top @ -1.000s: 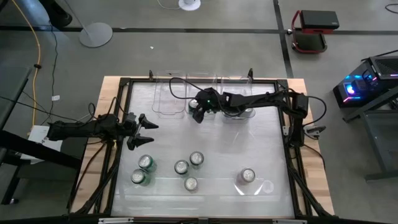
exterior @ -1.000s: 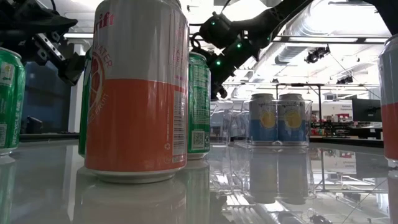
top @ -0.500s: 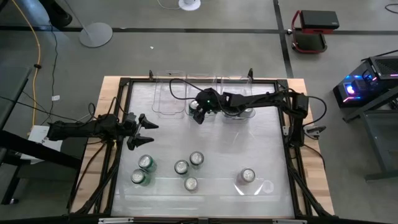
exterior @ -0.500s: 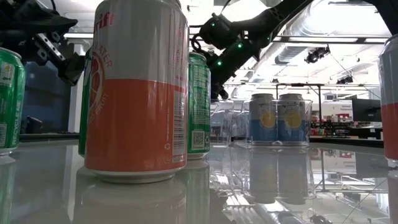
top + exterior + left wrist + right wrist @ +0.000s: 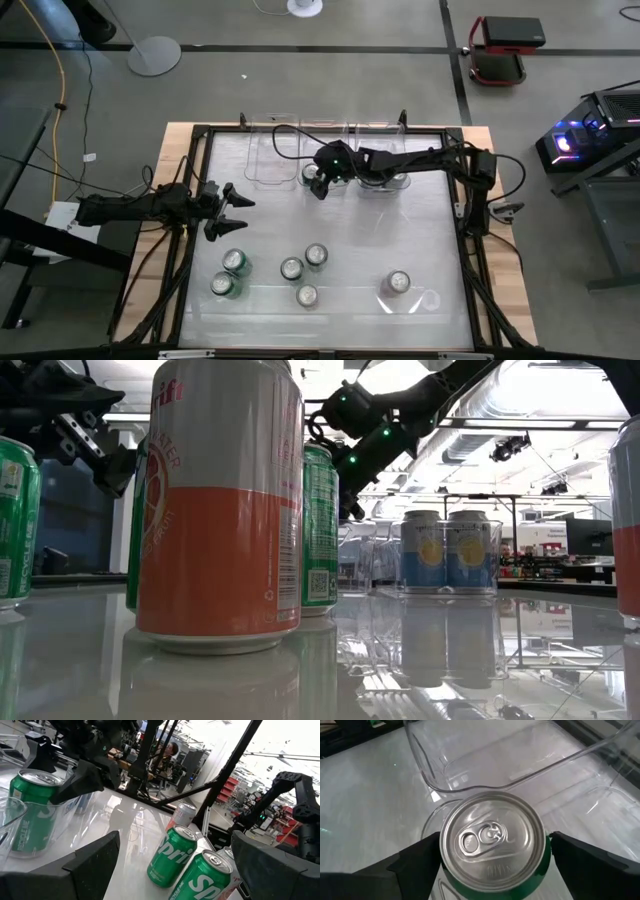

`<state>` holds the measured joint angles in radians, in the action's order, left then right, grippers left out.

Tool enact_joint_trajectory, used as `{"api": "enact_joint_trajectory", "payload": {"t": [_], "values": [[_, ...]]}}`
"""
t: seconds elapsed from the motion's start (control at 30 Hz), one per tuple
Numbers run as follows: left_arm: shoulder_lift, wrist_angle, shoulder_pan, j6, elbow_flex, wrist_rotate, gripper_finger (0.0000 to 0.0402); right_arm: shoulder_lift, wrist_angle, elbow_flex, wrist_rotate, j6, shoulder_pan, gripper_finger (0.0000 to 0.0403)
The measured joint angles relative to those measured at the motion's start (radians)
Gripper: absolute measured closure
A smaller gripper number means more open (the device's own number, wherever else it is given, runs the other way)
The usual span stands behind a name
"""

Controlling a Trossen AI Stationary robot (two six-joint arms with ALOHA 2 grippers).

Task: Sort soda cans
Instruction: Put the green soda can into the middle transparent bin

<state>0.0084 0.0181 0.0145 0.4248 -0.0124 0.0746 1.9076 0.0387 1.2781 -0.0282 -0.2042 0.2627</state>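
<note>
A green soda can [image 5: 492,840] with a silver top stands upright in the middle clear bin [image 5: 322,140] at the far side. My right gripper [image 5: 495,847] hangs open over it, one finger on each side of the can's top [image 5: 311,173]. Two green cans [image 5: 236,261] [image 5: 221,284] and several silver-topped cans [image 5: 291,268] [image 5: 316,255] [image 5: 398,284] stand on the near half of the table. An orange-and-white can [image 5: 220,510] fills the front of the low view. My left gripper [image 5: 232,210] waits open at the left edge.
A clear bin [image 5: 268,160] stands left of the middle one. The bin on its right [image 5: 447,588] holds two blue-and-yellow cans [image 5: 447,550]. A black frame [image 5: 200,130] runs round the glossy tabletop. Bare table lies between the bins and the near cans.
</note>
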Motion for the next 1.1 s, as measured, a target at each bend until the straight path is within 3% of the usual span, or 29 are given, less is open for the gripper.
{"api": "enact_joint_trajectory", "payload": {"t": [0.2, 0.5, 0.7, 0.9, 1.1], "values": [[0.0, 0.0, 0.0, 0.0, 0.0, 0.0, 0.0041, -0.035, -0.006, 0.0, -0.011, 0.029, 0.006, 0.0047], [0.0, 0.0, 0.0, 0.001, 0.0, 0.0, 0.0041, -0.199, -0.005, 0.001, -0.084, 0.123, -0.026, 0.0047], [0.0, 0.0, 0.0, 0.001, 0.0, 0.0, 0.0041, -0.248, 0.054, 0.001, -0.071, 0.216, -0.219, 0.0047], [0.0, 0.0, 0.0, 0.001, 0.0, 0.0, 0.0041, -0.186, 0.046, 0.001, -0.088, 0.24, -0.444, 0.0047], [0.0, 0.0, 0.0, 0.001, 0.0, 0.0, 0.0041, -0.105, 0.05, 0.001, -0.205, 0.153, -0.513, 0.0047]]}}
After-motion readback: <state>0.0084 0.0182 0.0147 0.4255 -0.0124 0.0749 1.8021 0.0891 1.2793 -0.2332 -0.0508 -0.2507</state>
